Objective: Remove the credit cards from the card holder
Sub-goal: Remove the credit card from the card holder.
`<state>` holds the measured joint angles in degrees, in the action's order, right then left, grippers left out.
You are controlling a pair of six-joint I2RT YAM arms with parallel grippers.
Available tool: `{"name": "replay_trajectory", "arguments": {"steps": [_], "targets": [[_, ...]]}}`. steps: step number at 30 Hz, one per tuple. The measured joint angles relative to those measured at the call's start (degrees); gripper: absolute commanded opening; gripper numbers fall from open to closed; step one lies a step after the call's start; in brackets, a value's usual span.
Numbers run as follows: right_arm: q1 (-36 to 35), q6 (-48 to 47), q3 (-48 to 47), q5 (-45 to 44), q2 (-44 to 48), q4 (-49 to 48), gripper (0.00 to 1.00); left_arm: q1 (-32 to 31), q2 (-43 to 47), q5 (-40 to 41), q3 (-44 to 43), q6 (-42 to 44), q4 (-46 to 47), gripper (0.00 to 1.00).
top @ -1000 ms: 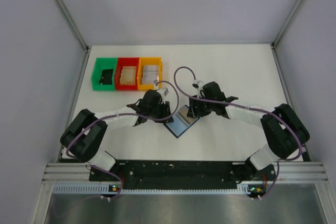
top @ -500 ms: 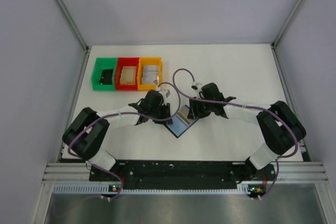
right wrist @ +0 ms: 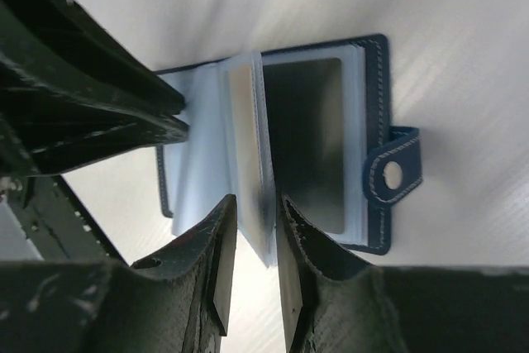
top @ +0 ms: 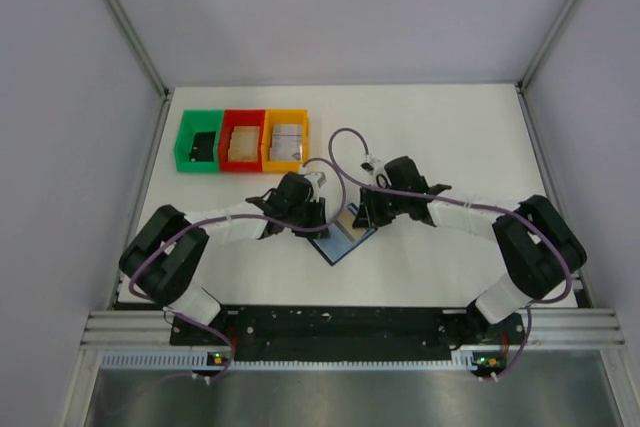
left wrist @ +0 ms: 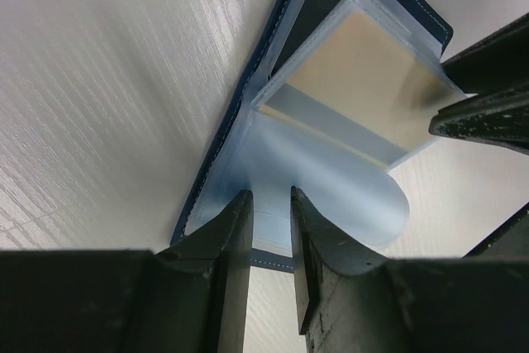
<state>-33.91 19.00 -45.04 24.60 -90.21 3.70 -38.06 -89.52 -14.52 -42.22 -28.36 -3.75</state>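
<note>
Card holder: the card holder lies open on the worktop, about midway between the left and right edges and nearer the near edge than the far one, turned cornerwise.
Leaves: one clear raised leaf stands up from the spine; the other panels lie flat.
Credit cards: the credit cards sit in their pockets. A beige face with a grey stripe shows in the raised leaf, a dark one in the flat panel next to the snap tab.
Left gripper: the left gripper is narrow, with a slim gap between the jaws. Its tips are down at the holder's pale flat panel by the stitched edge, and nothing shows pinched between them.
Right gripper: the right gripper has its jaws drawn in on the raised leaf, one on each face — gripping it.
Bins: green bin, red bin and orange bin stand in a row toward the far left corner, well apart from the holder.
</note>
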Motion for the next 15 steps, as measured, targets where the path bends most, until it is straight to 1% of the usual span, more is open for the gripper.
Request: {"name": "replay_trajectory", "arguments": {"steps": [10,15], "targets": [[-0.8,2.7,0.0,8.0,3.2,-4.6,0.25,-0.3,0.5,0.9,0.0,0.0,-0.5,0.3],[-1.8,3.6,0.0,9.8,3.1,-5.1,0.25,-0.3,4.5,3.1,1.7,-0.2,-1.0,0.3]]}}
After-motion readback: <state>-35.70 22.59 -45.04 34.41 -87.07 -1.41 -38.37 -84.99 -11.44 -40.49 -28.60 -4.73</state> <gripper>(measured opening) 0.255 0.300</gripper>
